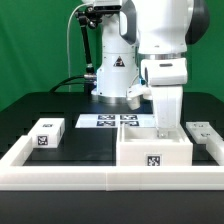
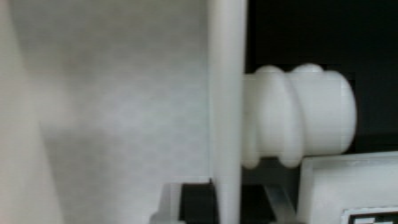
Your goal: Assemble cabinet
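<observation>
1. No letters, words, brand names or digits can be read in either view.
2. The arm base [image 1: 113,75] carries a black triangle sign [image 1: 117,62] on its white front. The symbol inside the sign is too small to make out.
3. The marker board [image 1: 97,121], lying flat on the table, is printed with square tags [image 1: 126,120] in black and white. They are coded patterns, not writing.
4. The cabinet box [image 1: 135,158] bears one square tag [image 1: 153,160] of the same kind on its front wall.
5. The small white block [image 1: 50,127], at the exterior view's left, bears another such pattern on its front face.
6. The wrist view shows mostly blurred white surfaces, with nothing legible.
</observation>
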